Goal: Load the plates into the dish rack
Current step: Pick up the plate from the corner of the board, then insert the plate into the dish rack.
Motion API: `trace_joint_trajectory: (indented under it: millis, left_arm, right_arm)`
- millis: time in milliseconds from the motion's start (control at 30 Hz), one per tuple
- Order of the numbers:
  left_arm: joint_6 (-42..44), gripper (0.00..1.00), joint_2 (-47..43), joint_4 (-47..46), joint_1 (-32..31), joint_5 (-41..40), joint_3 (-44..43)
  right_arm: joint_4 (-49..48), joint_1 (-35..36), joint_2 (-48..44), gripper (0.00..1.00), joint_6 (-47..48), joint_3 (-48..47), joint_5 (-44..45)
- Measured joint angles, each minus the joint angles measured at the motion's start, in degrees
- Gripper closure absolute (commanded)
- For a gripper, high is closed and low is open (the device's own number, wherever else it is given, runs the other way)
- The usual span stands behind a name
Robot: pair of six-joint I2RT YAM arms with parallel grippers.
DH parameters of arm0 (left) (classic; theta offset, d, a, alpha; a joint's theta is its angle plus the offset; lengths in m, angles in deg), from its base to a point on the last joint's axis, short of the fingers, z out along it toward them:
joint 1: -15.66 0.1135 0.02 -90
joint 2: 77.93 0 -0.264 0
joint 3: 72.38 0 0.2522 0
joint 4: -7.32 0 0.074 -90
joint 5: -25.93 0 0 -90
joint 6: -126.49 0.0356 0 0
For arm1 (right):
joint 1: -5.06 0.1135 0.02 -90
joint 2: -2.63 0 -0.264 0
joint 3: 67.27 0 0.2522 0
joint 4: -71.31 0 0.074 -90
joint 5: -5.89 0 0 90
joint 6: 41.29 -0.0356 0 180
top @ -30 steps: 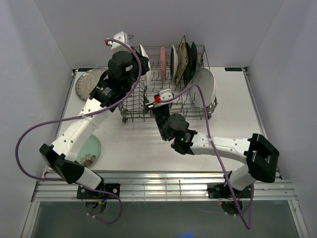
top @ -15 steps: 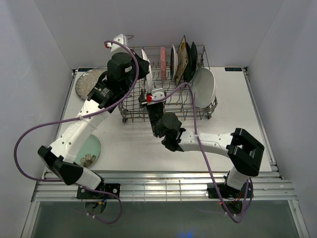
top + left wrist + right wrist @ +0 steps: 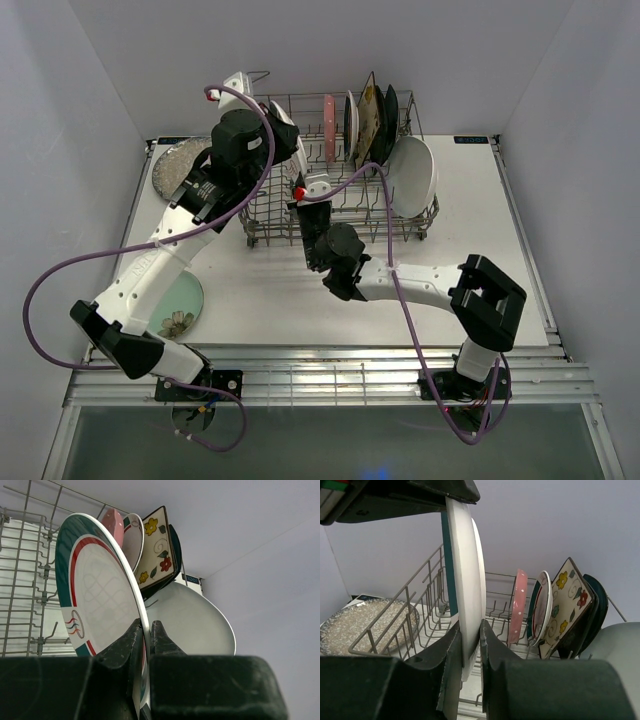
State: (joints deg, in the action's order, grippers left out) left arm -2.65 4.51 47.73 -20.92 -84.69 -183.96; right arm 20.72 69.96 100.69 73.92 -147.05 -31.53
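Note:
A teal-rimmed white plate (image 3: 95, 595) stands on edge over the left end of the dish rack (image 3: 400, 215). My left gripper (image 3: 146, 630) is shut on its rim from the side, seen as a dark block at the top of the right wrist view. My right gripper (image 3: 470, 630) is shut on the same plate's (image 3: 467, 580) lower edge, both fingers pressed against it. In the rack stand a pink plate (image 3: 517, 605), a teal-rimmed plate (image 3: 542, 610), a cream floral square plate (image 3: 565, 605) and a large white plate (image 3: 415, 175). In the top view my arms hide most of the held plate.
A speckled silver plate (image 3: 180, 165) lies on the table left of the rack. A pale green plate (image 3: 180, 300) lies near the left arm's base. Upright tines (image 3: 420, 590) stand below the held plate. White walls close in on three sides.
My right gripper moved in to the held plate and shut on its lower edge. The left gripper kept its grip and shifted slightly.

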Motion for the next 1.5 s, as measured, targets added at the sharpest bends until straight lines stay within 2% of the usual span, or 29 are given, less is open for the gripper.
trace_joint_trajectory:
  millis: [67, 133, 167, 200, 333, 500, 967, 1100, 1200, 1233, 1300, 1500]
  left_arm:
    - [-0.04, 1.0, 0.0, 0.02, 0.0, 0.09, 0.17]
    - [-0.09, 0.95, 0.0, -0.13, 0.0, 0.2, 0.35]
    - [-0.11, 0.91, 0.0, -0.35, 0.0, 0.31, 0.5]
    - [-0.09, 0.82, 0.0, -0.68, 0.0, 0.42, 0.68]
    - [0.92, 0.57, -0.11, -2.12, 0.02, 1.55, 1.4]
    - [1.86, 0.41, -1.38, -3.39, 0.07, 3.17, 1.84]
    - [5.57, 0.27, -3.48, -5.16, 0.07, 4.61, 1.81]
    - [8.37, 0.22, -4.81, -6.47, 0.07, 3.89, 2.78]
    - [11.76, 0.14, -7.78, -9.44, 0.07, 2.91, 6.69]
    - [13.07, 0.06, -8.94, -10.64, 0.07, 2.6, 8.28]
    - [15.82, 0.02, -11.23, -13.05, 0.07, 2.25, 11.8]
    - [25.64, 0.02, -18.47, -20.98, 0.07, 2.38, 22.21]
  right_arm:
    - [-0.85, 0.0, 0.46, 0.92, 0.81, 0.0, 0.24]
    - [-1.55, 0.02, 0.7, 0.92, 1.31, 0.0, 0.46]
    - [-1.66, 0.02, 0.74, 0.92, 1.51, 0.0, 0.68]
    - [-1.86, 0.02, 0.79, 0.92, 1.86, 0.02, 0.94]
    - [-3.56, 0.0, 0.85, 0.92, 2.73, 0.0, 2.73]
    - [-6.12, -0.5, 1.55, 0.92, 5.09, -0.22, 5.46]
    - [-5.35, -6.16, 2.49, 0.92, 6.54, -0.33, 8.41]
    - [-1.77, -8.11, 1.7, 0.92, 6.56, -1.01, 9.4]
    - [3.21, -9.25, 0.94, 0.92, 6.32, -3.26, 10.51]
    - [4.72, -9.44, 0.28, 0.92, 6.1, -3.63, 10.71]
    - [7.78, -9.57, -1.4, 0.92, 5.51, -3.98, 11.34]
    - [15.61, -10.1, -6.14, 0.92, 2.95, -4.5, 12.26]
